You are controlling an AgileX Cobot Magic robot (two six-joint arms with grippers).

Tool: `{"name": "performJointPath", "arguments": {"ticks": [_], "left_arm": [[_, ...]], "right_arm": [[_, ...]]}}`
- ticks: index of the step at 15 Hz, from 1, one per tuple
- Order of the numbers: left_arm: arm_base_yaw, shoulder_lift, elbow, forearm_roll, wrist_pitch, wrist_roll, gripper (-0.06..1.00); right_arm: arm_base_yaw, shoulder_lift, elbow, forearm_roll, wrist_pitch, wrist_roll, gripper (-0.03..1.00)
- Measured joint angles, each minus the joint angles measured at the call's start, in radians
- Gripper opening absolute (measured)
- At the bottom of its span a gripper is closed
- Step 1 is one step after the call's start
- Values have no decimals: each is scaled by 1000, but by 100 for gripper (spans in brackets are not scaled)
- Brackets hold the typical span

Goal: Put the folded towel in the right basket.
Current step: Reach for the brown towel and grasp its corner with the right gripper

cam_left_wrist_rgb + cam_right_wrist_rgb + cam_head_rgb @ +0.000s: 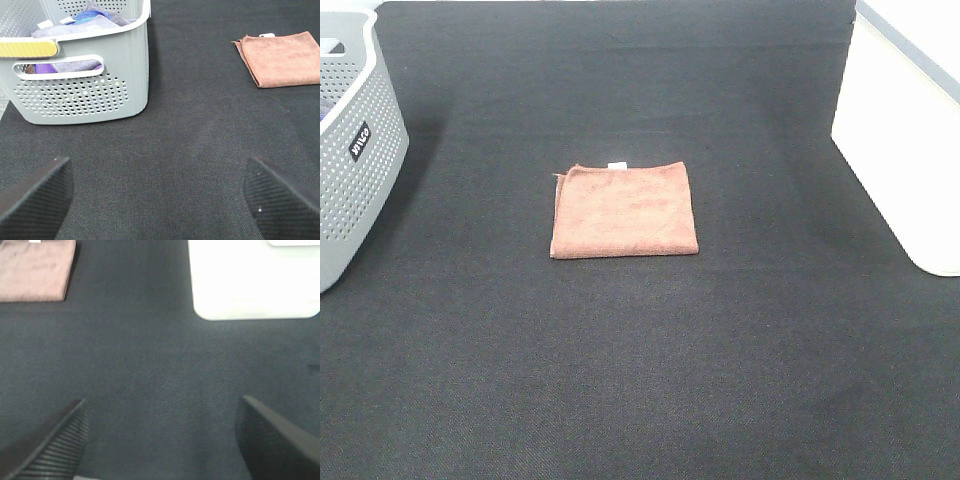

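Observation:
The folded brown towel (625,210) lies flat on the black table mat, near the middle; it also shows in the left wrist view (282,65) and the right wrist view (35,270). The right basket (910,130) is white and stands at the right edge; it also shows in the right wrist view (252,280). My left gripper (160,197) is open and empty over bare mat, well short of the towel. My right gripper (160,440) is open and empty, near the white basket. Neither arm shows in the exterior high view.
A grey perforated basket (355,140) stands at the left edge and holds several cloths (85,20). Black mat (640,380) covers the whole table.

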Motion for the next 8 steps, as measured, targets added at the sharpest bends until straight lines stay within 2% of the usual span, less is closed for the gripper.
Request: {"name": "performJointPath", "arguments": {"ticks": [4, 5, 8], "left_arm": [[0, 0, 0, 0, 0, 0, 87], [0, 0, 0, 0, 0, 0, 87], [0, 0, 0, 0, 0, 0, 87]], "right_arm": [[0, 269, -136, 46, -17, -2, 76], [0, 269, -136, 46, -17, -2, 76], [0, 485, -301, 104, -17, -28, 76]]}}
